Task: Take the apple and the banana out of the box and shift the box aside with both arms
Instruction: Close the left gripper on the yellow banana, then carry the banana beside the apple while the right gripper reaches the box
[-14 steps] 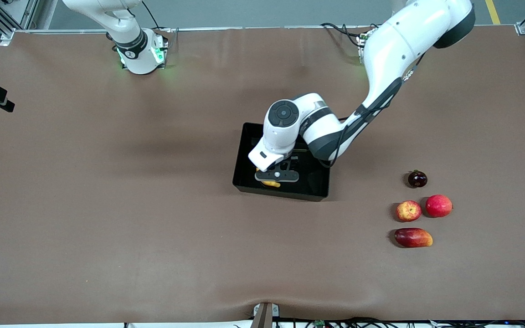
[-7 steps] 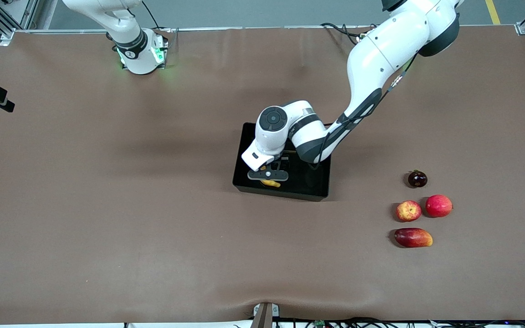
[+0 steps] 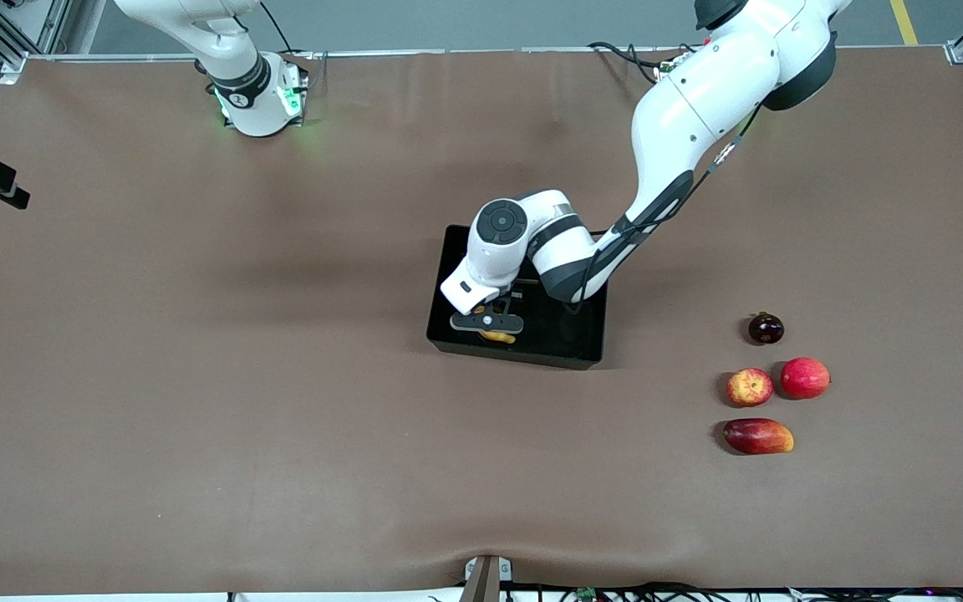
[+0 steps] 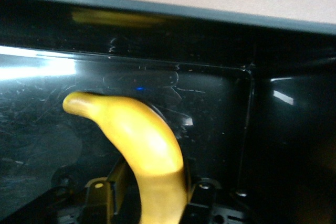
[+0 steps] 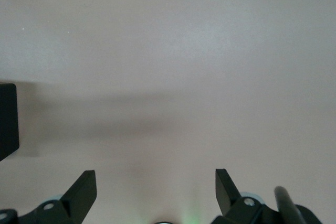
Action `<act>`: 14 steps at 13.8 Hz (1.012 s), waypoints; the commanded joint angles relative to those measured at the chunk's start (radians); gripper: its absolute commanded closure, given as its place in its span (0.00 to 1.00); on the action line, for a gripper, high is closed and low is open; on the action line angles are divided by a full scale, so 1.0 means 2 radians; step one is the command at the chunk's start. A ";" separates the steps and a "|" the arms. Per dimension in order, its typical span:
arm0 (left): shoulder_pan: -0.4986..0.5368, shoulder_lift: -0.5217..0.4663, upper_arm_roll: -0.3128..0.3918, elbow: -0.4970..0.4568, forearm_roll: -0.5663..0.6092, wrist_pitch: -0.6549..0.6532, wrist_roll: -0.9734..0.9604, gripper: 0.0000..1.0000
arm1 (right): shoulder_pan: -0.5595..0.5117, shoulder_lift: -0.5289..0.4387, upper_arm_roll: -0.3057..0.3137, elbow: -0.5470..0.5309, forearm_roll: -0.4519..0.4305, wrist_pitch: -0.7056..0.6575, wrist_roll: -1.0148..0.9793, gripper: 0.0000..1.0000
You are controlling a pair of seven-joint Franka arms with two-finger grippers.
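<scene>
The black box [image 3: 518, 354] sits mid-table. Inside it lies the yellow banana [image 3: 499, 337], near the wall closest to the front camera. My left gripper [image 3: 488, 327] reaches down into the box, and in the left wrist view its fingers press both sides of the banana [image 4: 142, 135] just above the glossy box floor [image 4: 220, 108]. The red-and-yellow apple [image 3: 749, 387] rests on the table toward the left arm's end, untouched. My right gripper [image 5: 155, 174] hangs open over bare brown table with nothing between its fingers; a dark object shows at the edge of its view.
Beside the apple lie a plain red round fruit [image 3: 805, 377], a dark-red-and-yellow mango [image 3: 758, 436] nearer the front camera, and a small dark round fruit [image 3: 766, 329] farther from it. The right arm's base [image 3: 260, 96] stands at the back edge.
The left arm shifted slightly toward the right arm's end and settled lower in the box. Its fingers, open before, have closed onto the banana. The right arm has not moved.
</scene>
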 commanded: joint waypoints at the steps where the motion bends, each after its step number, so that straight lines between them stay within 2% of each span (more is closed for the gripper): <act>1: -0.007 -0.012 0.004 0.008 0.004 -0.005 -0.002 1.00 | -0.016 0.005 0.004 0.009 0.007 -0.003 -0.006 0.00; 9: -0.003 -0.074 -0.004 0.011 -0.001 -0.070 0.008 1.00 | -0.015 0.015 0.004 0.009 0.008 -0.005 -0.005 0.00; 12: 0.001 -0.103 -0.004 0.011 -0.005 -0.093 0.009 1.00 | -0.012 0.062 0.005 0.009 0.009 -0.006 -0.006 0.00; 14: 0.006 -0.133 -0.004 0.011 -0.018 -0.109 0.012 1.00 | -0.008 0.066 0.005 0.008 0.008 -0.007 -0.008 0.00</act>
